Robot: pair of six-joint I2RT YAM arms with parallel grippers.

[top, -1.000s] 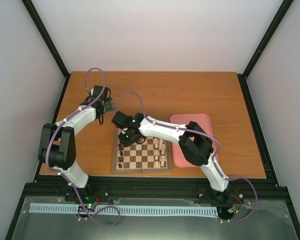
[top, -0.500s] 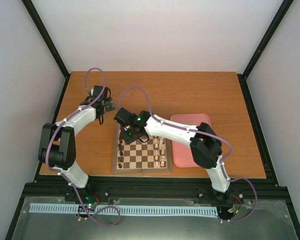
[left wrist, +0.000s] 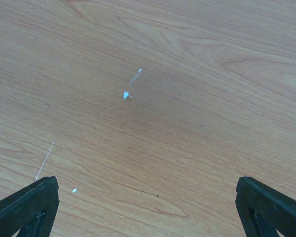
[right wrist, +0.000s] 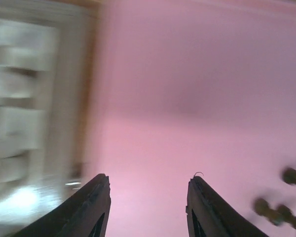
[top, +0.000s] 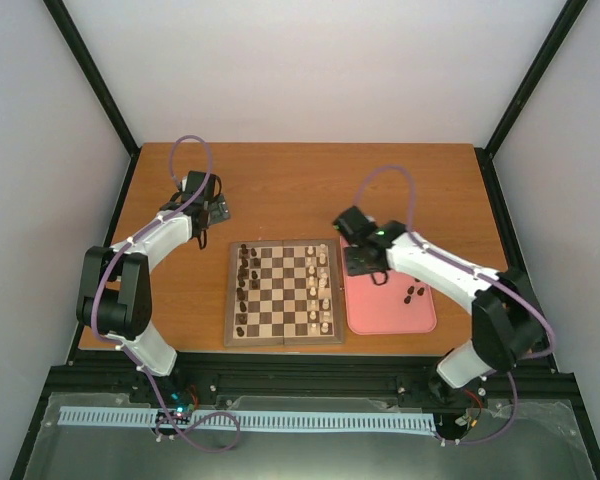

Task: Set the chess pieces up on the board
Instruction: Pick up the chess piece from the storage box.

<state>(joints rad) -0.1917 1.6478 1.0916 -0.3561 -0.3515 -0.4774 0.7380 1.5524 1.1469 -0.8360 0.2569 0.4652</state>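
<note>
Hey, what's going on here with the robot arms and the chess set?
The right arm's end effector hovers open and empty over the pink tray, where a few dark chess pieces lie waiting. The board already has more of them along its left side and cream-white pieces along its right. The left end effector is open above bare table, away from the board.

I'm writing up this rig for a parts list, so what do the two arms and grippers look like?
The left arm and right arm have white link shells, black joint housings and a purple cable looping along each. The left gripper and right gripper have black, wedge-shaped fingers.
</note>
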